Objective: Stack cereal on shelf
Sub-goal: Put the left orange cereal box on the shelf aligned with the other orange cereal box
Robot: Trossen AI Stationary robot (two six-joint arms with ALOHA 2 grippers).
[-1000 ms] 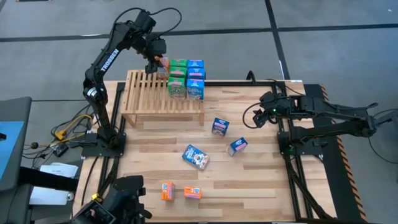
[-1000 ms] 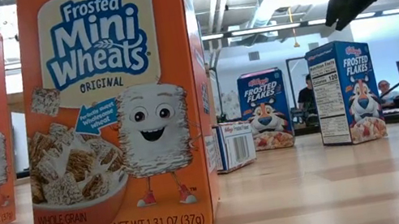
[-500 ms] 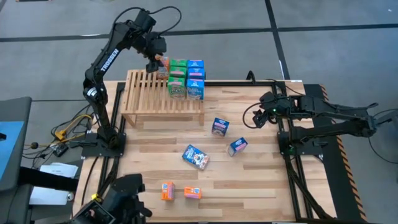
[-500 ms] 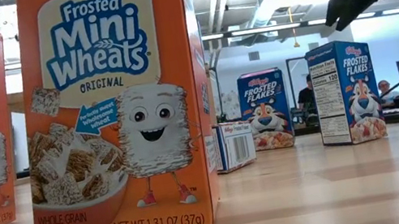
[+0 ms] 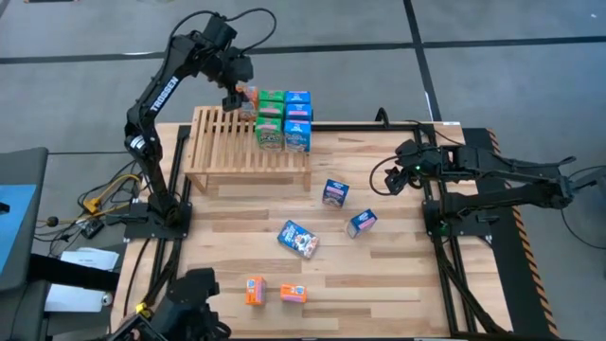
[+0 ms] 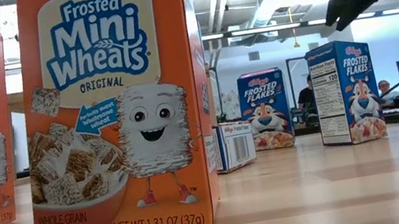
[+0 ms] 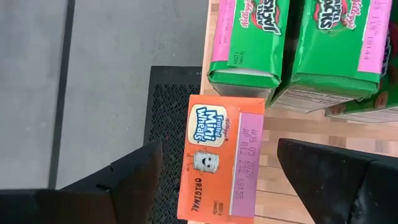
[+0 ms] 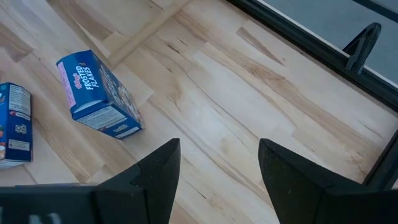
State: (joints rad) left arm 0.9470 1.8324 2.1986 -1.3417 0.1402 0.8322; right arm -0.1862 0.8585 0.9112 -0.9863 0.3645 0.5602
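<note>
Grey floor surrounds the plank bench (image 5: 398,275). On the shelf (image 5: 222,147) at the far left corner, green and blue boxes (image 5: 284,118) stand packed along its far right end. The left gripper (image 7: 242,168) hovers there, fingers apart, astride an orange box (image 7: 221,165) without touching; only the left wrist view shows its "Mini Wheats" print. The right gripper (image 8: 214,168) waits at the right edge, fingers apart, empty.
</note>
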